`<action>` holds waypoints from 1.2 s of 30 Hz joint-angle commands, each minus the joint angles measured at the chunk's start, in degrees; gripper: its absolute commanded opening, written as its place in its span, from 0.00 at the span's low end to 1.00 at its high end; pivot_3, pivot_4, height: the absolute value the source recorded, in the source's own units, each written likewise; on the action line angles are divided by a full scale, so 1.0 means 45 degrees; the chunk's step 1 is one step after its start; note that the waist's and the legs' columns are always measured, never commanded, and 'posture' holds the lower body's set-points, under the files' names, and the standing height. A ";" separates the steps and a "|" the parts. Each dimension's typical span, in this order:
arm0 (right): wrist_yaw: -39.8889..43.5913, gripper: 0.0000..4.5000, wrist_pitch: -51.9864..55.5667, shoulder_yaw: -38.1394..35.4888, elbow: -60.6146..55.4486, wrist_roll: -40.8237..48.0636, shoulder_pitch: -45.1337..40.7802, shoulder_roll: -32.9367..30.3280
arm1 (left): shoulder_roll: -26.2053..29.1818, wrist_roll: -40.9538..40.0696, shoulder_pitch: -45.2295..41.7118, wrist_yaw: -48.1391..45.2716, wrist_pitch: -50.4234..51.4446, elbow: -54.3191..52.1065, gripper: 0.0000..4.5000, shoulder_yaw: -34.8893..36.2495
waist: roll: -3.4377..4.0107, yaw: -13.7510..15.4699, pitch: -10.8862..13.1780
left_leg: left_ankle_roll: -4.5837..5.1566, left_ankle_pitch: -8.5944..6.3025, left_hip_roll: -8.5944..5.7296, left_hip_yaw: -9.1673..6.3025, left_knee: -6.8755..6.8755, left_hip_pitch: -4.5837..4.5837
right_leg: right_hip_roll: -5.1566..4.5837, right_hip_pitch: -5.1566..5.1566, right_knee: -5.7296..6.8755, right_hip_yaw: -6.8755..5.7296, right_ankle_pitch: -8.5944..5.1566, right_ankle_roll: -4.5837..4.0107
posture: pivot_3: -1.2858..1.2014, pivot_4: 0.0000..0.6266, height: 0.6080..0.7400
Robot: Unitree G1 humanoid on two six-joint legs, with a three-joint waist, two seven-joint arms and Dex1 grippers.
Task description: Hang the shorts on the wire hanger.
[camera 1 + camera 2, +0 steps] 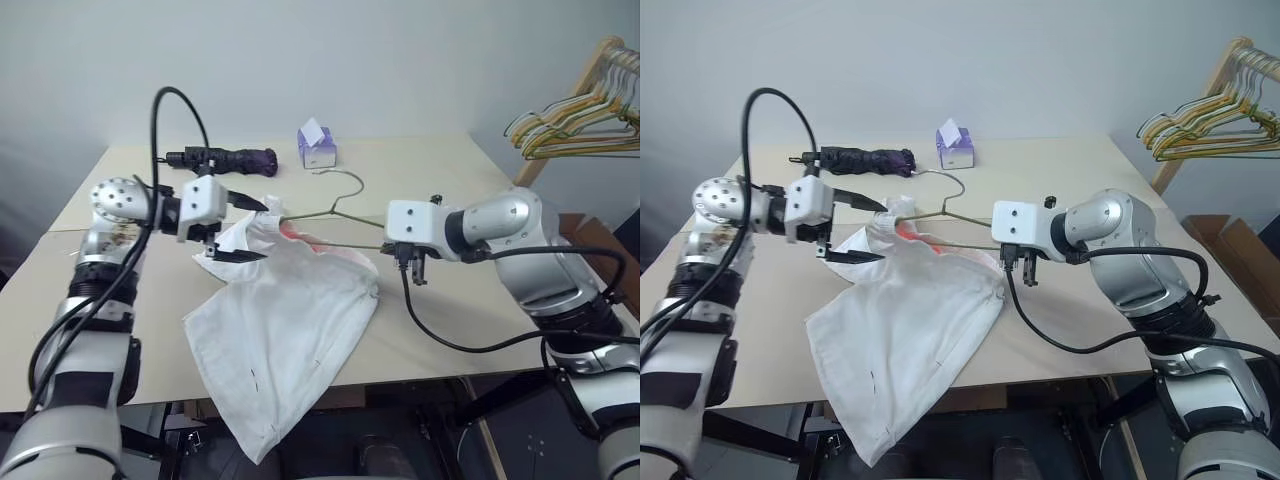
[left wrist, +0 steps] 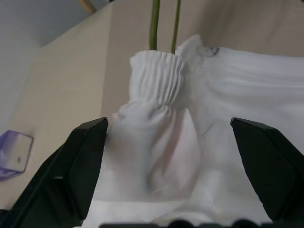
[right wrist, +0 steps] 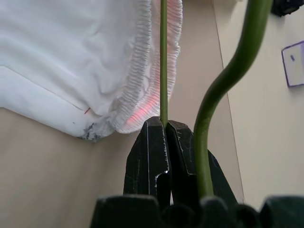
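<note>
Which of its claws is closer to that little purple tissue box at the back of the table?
Left. The left gripper hovers open by the white fabric shorts, nearer the purple tissue box; the right gripper, farther, pinches the thin wire hanger.

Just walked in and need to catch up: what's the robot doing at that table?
It is hanging large white fabric shorts on a thin grey-olive wire hanger. The right gripper is shut on the hanger's wire, holding it over the beige table with one end inside the gathered waistband. The left gripper is open, its black fingers on either side of the bunched waistband, not yet closed. One leg droops over the table's front edge.
</note>
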 commanded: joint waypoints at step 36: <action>-0.1118 0.85 0.0976 -0.2819 0.0812 0.2705 0.0710 -0.1263 | -0.0233 0.0403 -0.1027 -0.0945 0.0024 0.2412 0.00 0.0782 | 0.0000 -0.0333 0.0000 | 0.0001 0.0000 0.0002 -0.0016 -0.0003 -0.0004 | 0.0004 -0.0006 0.0010 -0.0004 -0.0001 0.0001 | 0.50 0.00 1.00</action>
